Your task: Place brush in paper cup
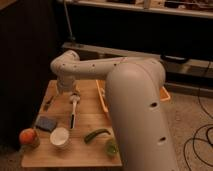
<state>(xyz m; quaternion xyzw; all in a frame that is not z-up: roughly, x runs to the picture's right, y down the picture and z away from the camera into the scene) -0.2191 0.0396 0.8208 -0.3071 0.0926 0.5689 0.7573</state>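
White-handled brush (73, 112) lies just beneath my released, empty gripper (69, 90); I should descend squarely over the handle before clenching, paper cup (60, 136) beyond.

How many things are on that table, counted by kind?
Cups: 2, paper cup, green cup
Utensils: 2, brush, dark utensil
Produce: 2, orange fruit, green pepper
Sponge: 1
Tray: 1
Total: 8
The gripper is by the brush's head.

Dim, warm light; the table (92, 107) catches most, background nearly black, everything slightly blurred.
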